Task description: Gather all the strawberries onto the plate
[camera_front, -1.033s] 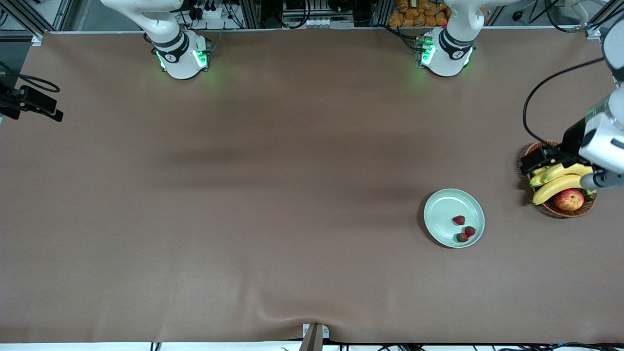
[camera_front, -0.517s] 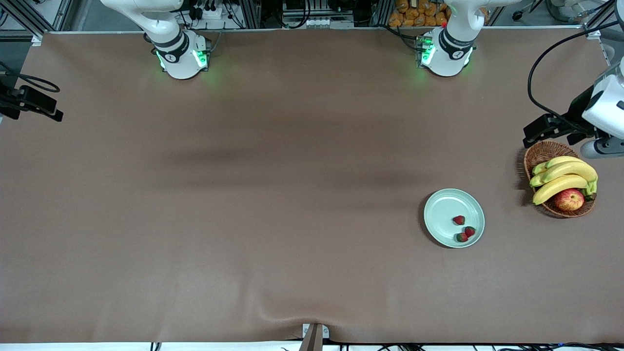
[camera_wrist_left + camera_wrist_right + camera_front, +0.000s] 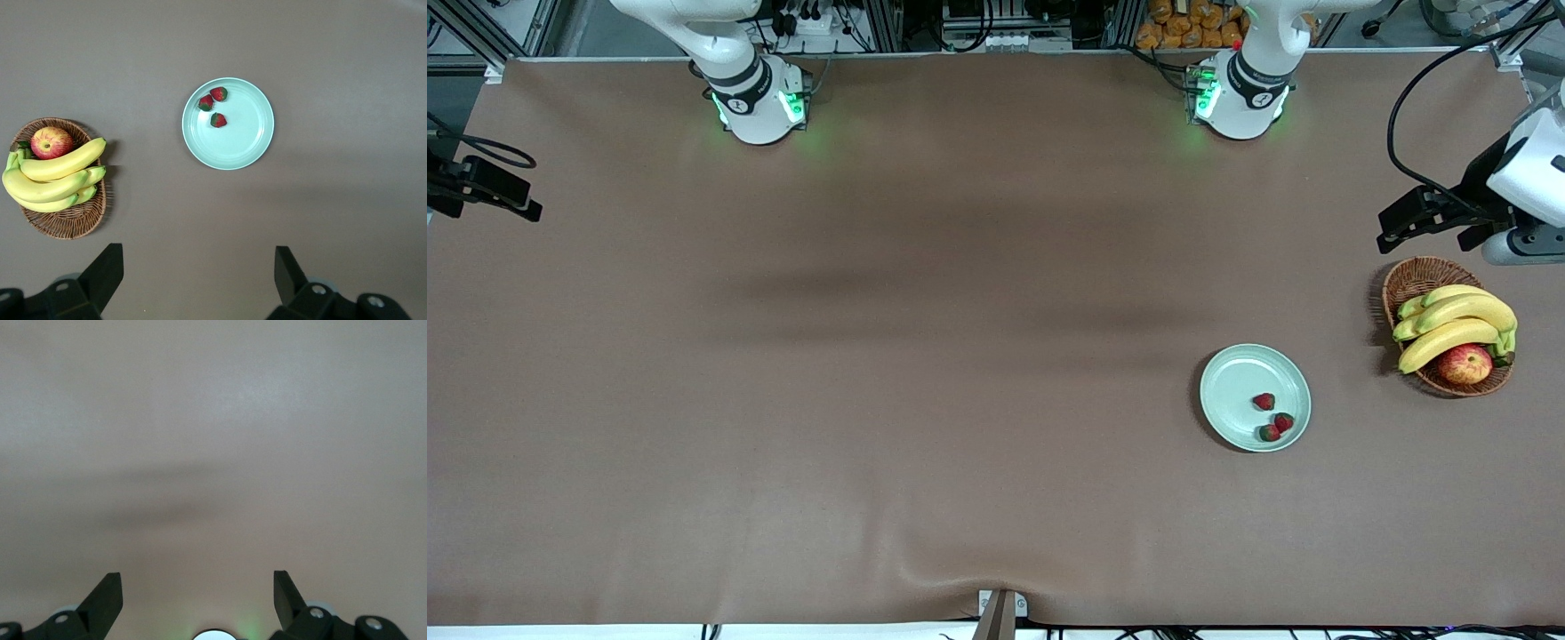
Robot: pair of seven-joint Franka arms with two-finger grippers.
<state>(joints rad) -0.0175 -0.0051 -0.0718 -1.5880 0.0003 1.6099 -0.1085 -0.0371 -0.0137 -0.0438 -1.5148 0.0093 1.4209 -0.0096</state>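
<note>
Front view: 3 strawberries [image 3: 1271,419] on plate [image 3: 1236,382]; both arms' jaws spread, empty; right arm's cut off.

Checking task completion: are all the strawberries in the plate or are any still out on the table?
All in: three strawberries lie on the plate; none show on the table or in the basket.

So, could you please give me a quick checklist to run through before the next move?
1. All three strawberries lie in the plate: ok.
2. No berry left in the basket with the bananas and apple: ok, none visible.
3. Left tool open and holding nothing, raised at the left arm's end of the table: ok.
4. Right tool open and holding nothing, over bare table: ok.
</note>
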